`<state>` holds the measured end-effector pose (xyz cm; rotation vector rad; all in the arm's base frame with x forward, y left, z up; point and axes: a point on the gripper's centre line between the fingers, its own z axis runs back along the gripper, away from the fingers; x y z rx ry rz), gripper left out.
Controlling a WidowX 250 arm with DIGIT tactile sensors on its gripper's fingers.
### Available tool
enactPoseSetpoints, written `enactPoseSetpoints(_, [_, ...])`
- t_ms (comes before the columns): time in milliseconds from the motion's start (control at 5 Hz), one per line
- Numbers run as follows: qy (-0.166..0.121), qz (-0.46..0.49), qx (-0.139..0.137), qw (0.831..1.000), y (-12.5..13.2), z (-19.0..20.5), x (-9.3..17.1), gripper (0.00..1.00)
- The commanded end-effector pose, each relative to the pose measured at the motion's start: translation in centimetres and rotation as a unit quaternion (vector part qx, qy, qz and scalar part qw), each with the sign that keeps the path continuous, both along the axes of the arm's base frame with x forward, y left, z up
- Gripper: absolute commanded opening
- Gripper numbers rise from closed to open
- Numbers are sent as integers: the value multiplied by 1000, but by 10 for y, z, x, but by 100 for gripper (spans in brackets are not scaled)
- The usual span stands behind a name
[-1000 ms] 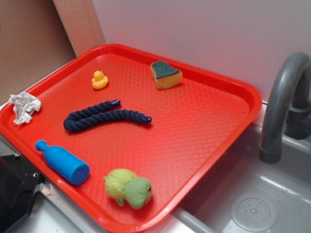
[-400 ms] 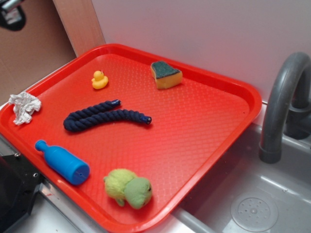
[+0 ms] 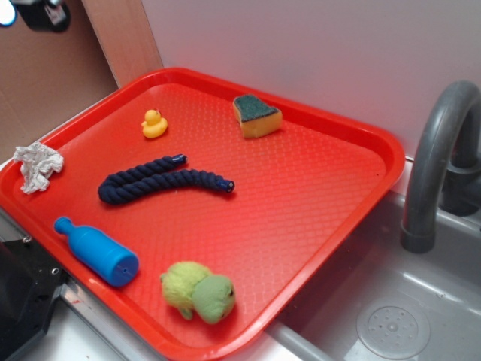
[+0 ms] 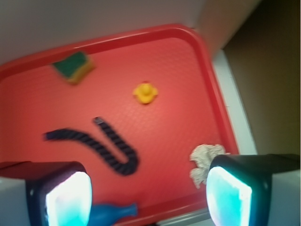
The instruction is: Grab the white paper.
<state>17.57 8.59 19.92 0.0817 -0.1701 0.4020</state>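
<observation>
One red tray [image 3: 353, 218] carries six loose things, one of each kind: one white paper [image 3: 37, 165] wad at the left edge, one yellow duck [image 3: 153, 124] far left, one green-topped sponge [image 3: 256, 115] at the far side, one dark blue rope [image 3: 161, 181] in the middle, one blue bottle [image 3: 98, 252] near left, one green plush toy [image 3: 200, 292] nearest. To the right stands one grey faucet [image 3: 436, 165] over one sink [image 3: 391, 316].

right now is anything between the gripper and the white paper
Nothing visible is. The gripper is up above the tray with its jaws apart, and the white paper sits alone at the tray's edge. The blue bottle and dark rope lie apart from it.
</observation>
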Motion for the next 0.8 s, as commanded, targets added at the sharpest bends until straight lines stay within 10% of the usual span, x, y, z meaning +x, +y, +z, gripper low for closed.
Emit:
enactPoseSetpoints(0, [26, 68, 46, 996, 68, -54, -14, 100])
enactPoseSetpoints(600, [161, 35, 70, 984, 80, -117, -41, 100])
